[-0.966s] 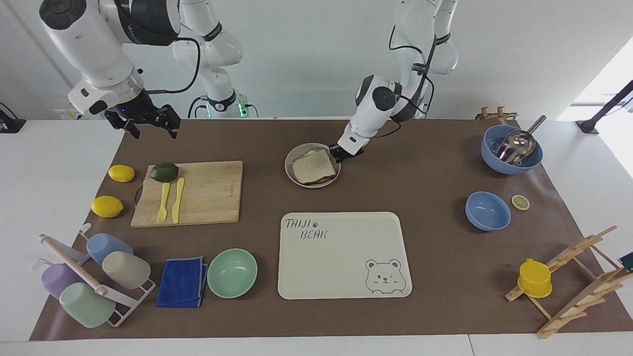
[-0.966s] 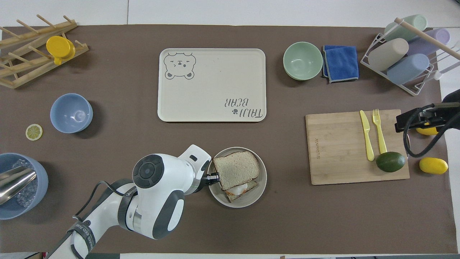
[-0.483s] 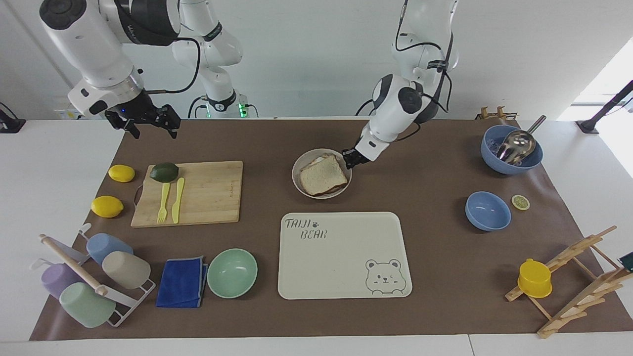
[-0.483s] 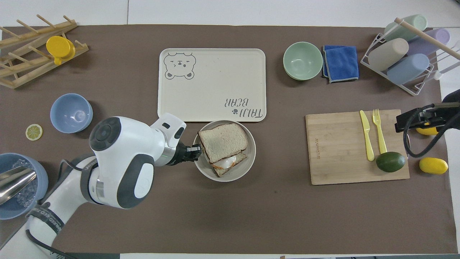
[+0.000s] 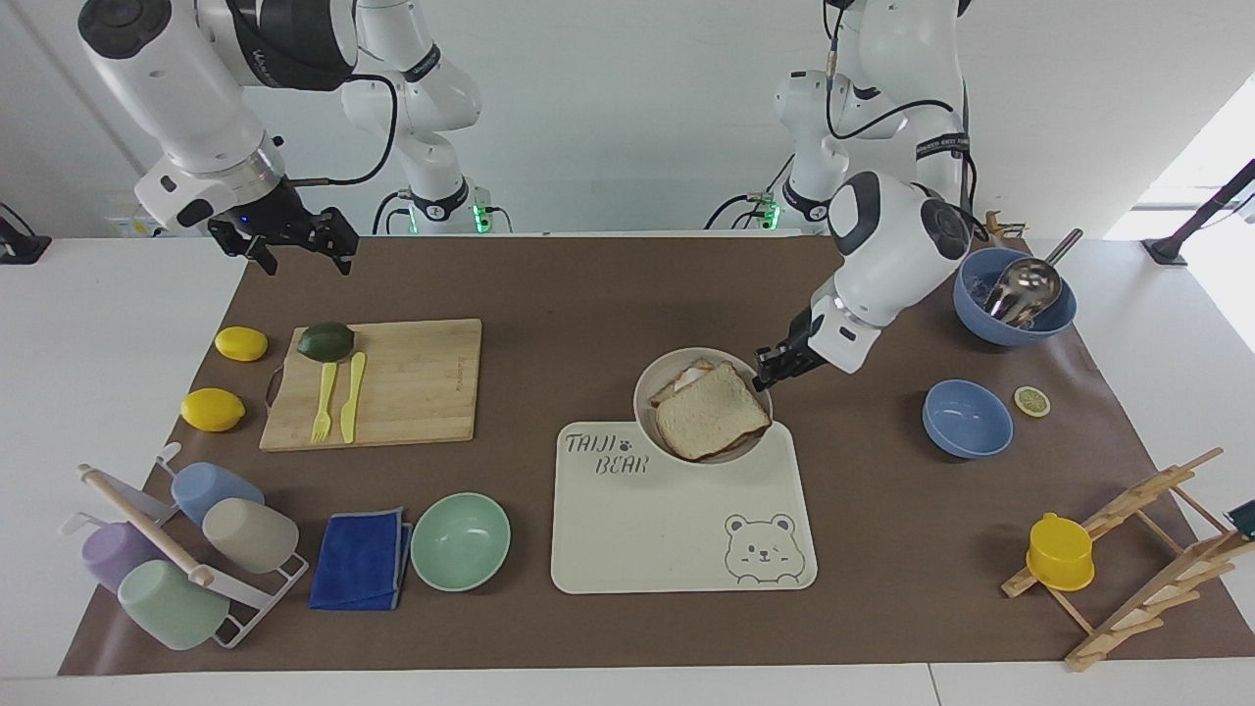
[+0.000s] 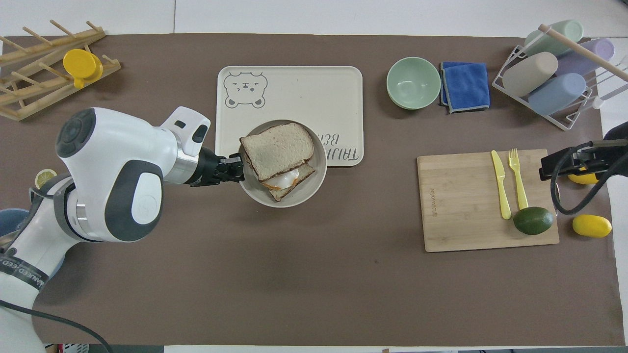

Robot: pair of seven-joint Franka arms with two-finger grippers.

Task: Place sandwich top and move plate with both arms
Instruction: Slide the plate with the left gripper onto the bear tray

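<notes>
The sandwich top lies on an egg-topped toast slice on the beige-grey plate. My left gripper is shut on the plate's rim at the left arm's end and holds the plate over the edge of the cream bear tray nearest the robots. In the overhead view the left gripper, the plate and the sandwich top overlap that edge of the tray. My right gripper waits, open and empty, in the air over the right arm's end of the table; it also shows in the overhead view.
A wooden cutting board holds a yellow fork, a knife and an avocado, with two lemons beside it. A mint bowl, a blue cloth and a cup rack stand farther from the robots. Two blue bowls and a wooden rack are at the left arm's end.
My left gripper has carried the plate with the sandwich away from the robots and toward the left arm's end, from the brown mat to over the tray's edge. The right arm has not moved.
</notes>
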